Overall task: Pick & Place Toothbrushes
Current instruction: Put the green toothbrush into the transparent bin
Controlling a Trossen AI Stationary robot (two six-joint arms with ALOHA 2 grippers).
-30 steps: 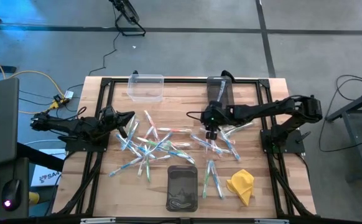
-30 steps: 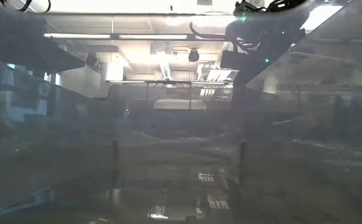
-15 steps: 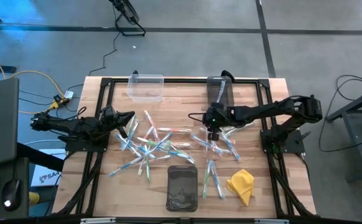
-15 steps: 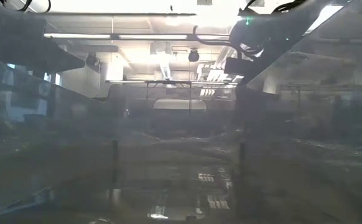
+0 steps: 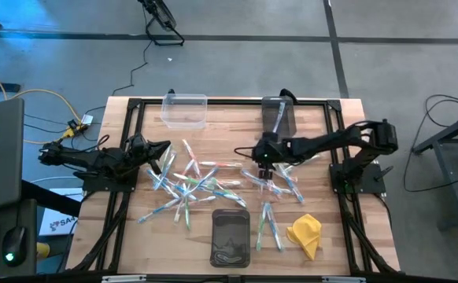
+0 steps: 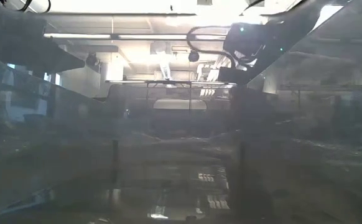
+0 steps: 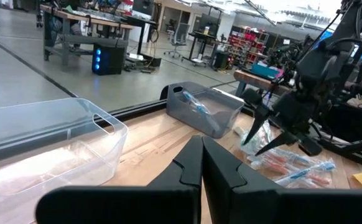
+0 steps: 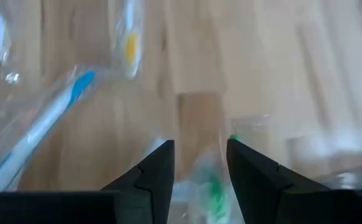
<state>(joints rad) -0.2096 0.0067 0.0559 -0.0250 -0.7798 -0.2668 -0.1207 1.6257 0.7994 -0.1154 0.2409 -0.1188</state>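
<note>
Hovering over scattered toothbrushes (image 5: 201,182), right claw (image 5: 264,161) spread; no legible writing.

1. Right arm is stretching out from its base on the right side, reaching toward the middle of the counter.
2. Right pincer (image 5: 265,161) is pointing down, fingers (image 8: 155,171) sitting apart with a gap between them.
3. Left arm is lying low along the left side, just waiting.
4. Left pincer (image 5: 164,148) is aiming toward the center, fingers (image 7: 190,163) pressed together.
</note>
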